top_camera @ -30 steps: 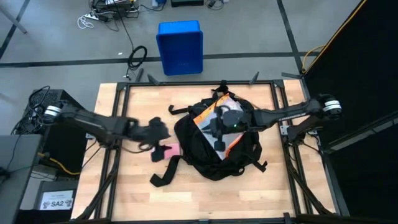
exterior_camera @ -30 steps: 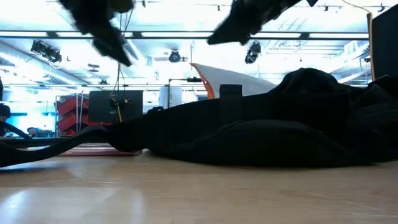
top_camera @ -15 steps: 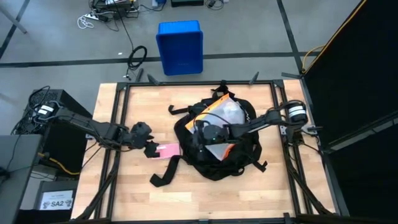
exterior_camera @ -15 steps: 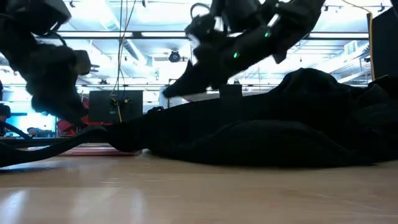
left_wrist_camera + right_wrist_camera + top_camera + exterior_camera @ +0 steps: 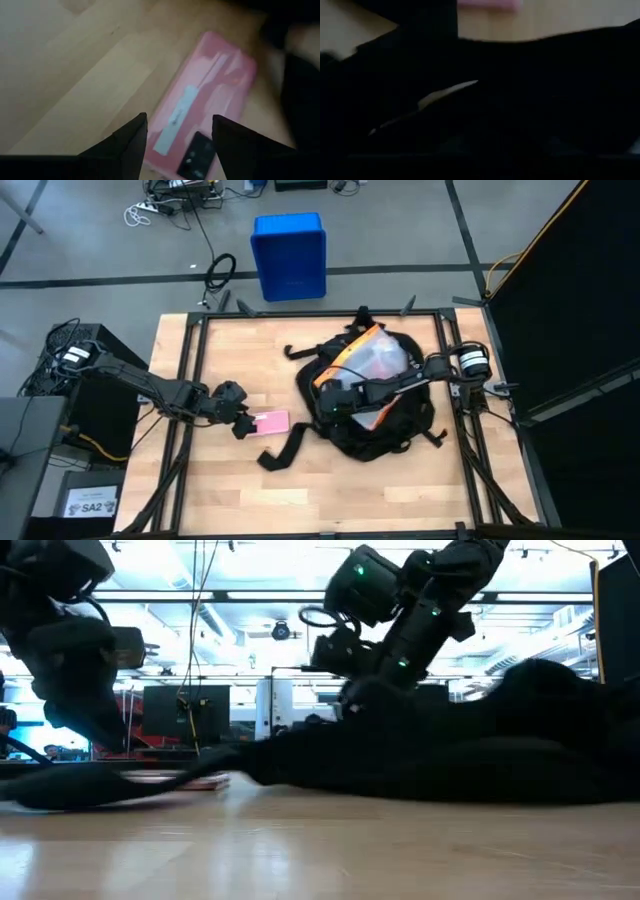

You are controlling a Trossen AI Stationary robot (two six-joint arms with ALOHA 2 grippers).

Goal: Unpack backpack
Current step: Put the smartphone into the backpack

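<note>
- I saw the left gripper with jaws spread, low over the flat pink rectangular packet.
- The right gripper sat on the large black fabric backpack at mid-table; its jaws were too dark to judge, possibly pinching fabric.

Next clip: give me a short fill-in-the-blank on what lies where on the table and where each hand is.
1. The flat packet lying on the wooden table beside the backpack is ____ in colour.
2. The hand right next to that packet is the ____ hand.
3. The right hand is down at the ____.
4. Beyond the table, a ____ crate stands on the floor.

Missing words: pink; left; backpack; blue
</note>
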